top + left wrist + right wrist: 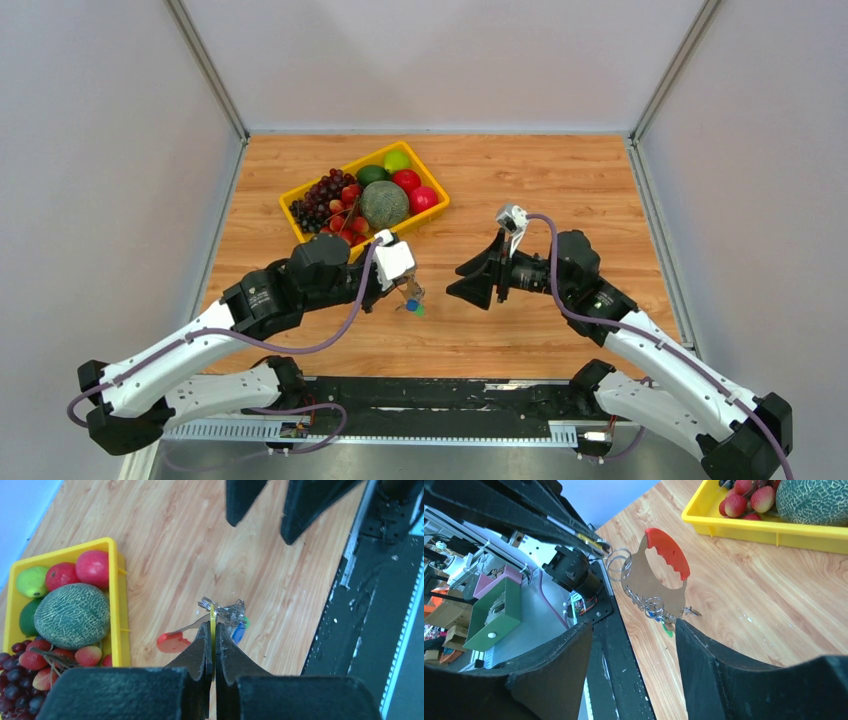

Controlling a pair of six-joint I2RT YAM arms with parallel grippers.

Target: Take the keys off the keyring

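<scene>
Two arms reach over the wooden table (560, 180), with their grippers facing each other near its middle.

Left gripper (212, 632): the jaws are together, clamped on a thin yellow key (213, 616) that is seen edge-on. The keyring (222, 611), a tangle of silvery wire loops, sits just beyond the fingertips. The red tag (171, 642) hangs off the ring on the side of the yellow tray (117, 605). A blue key (239, 632) and a green key (246, 622) hang on the opposite side. All of these are joined to the ring. The bunch hangs clear of the table.

Right gripper (633, 625): the jaws stand apart and hold nothing. The fingers point at the bunch, near it but not touching it. In the right wrist view, the ring and tag sit framed between the two fingers.

The tray holds a melon, grapes, strawberries and round fruit, and lies just beside the left gripper, on its far side.
</scene>
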